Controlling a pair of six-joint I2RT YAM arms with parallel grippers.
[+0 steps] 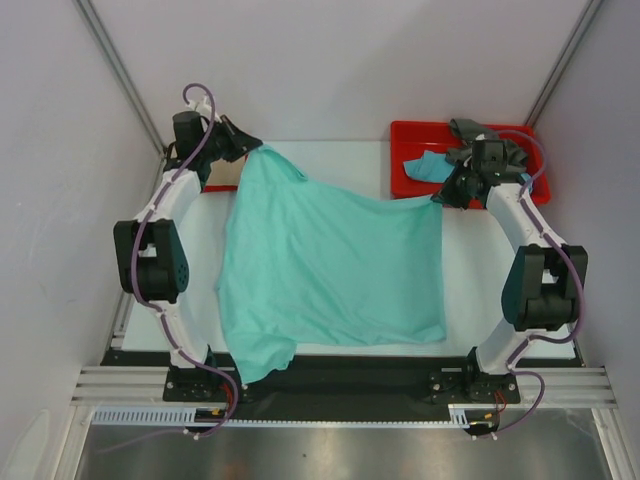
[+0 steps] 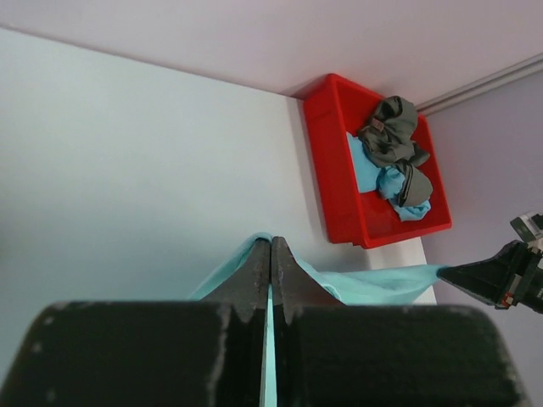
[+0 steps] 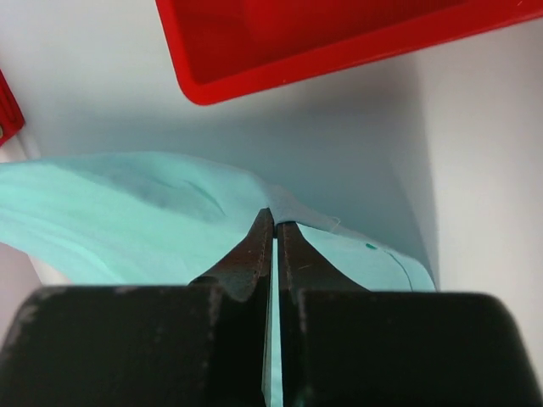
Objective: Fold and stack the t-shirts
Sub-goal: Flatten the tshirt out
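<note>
Top external view shows you one big mint-green t-shirt (image 1: 330,260) spread over the middle of the white table (image 1: 330,160). You have it pinched at its two far corners. Your left gripper (image 1: 240,146) holds the corner at about 10 o'clock. Your right gripper (image 1: 444,196) holds the corner at about 2 o'clock, a bit nearer to the arm bases. The edge between them sags a little and slants from far left to nearer right.

From that edge the cloth runs toward 6 o'clock. Its near right corner lies on the table. Its near left corner, at about 7 o'clock, hangs past the table edge onto the black bar by the left arm base. The shirt looks about as wide as it is long, so you cannot pick a long side, and you cannot tell which end has the neck hole.

Left wrist view shows both fingers pressed tight together with the thin green cloth between them. Right wrist view shows the same: fingers squeezed onto a fold of green cloth, no gap.

At about 1 o'clock sits a red tray (image 1: 400,135), just behind your right gripper. A turquoise-blue shirt (image 1: 428,167) and a grey shirt (image 1: 468,129) lie crumpled in it, the grey one on top.
</note>
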